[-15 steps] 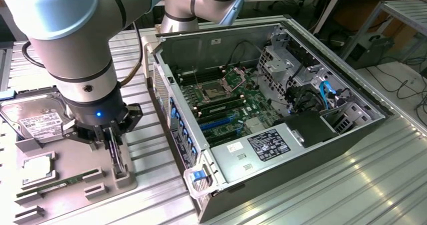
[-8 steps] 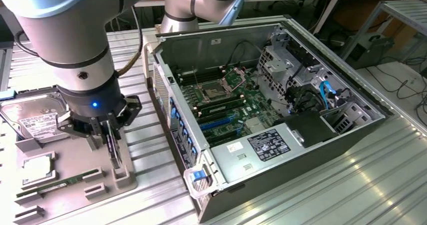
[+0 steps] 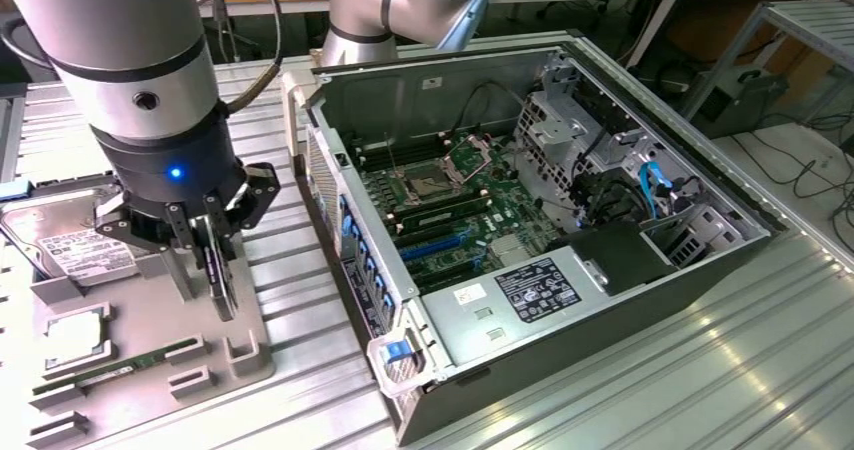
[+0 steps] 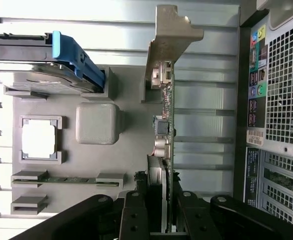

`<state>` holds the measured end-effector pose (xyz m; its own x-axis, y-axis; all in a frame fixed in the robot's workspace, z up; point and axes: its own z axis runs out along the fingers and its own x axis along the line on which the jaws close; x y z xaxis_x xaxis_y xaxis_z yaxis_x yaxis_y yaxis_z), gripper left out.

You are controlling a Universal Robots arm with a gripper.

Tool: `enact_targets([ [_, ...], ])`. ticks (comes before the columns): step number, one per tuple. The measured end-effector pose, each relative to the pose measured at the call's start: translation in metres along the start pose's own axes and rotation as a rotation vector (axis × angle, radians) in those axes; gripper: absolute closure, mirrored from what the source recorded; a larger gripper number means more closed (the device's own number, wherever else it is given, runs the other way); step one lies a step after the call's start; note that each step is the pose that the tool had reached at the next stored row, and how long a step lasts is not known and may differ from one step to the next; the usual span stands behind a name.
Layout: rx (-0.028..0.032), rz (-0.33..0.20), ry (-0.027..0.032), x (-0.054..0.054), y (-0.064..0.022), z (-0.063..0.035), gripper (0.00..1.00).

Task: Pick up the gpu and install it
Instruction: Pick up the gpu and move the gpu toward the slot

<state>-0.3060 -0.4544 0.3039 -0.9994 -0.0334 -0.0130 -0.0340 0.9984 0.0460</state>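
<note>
We are working on the ribbed tabletop, beside the open computer case, over the grey parts tray. We are holding the gpu on edge above that tray, its metal bracket at the end away from the gripper, which is clamped on the card. We are judging that a straight, upright lift without twisting suits this pick-up best.

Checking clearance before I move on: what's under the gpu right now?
The grey parts tray and its holder block, with the slatted table alongside. The gripper is shut on the gpu; the card hides whether it touches the holder.
</note>
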Motion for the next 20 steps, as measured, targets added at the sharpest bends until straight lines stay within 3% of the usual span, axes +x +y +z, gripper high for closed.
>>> enact_targets([
  [3, 0.0001, 0.0, 0.0001, 0.0, 0.0003, -0.007, 0.73],
  [20, 0.0, 0.0, 0.0, 0.0, 0.0006, -0.0143, 0.73],
])
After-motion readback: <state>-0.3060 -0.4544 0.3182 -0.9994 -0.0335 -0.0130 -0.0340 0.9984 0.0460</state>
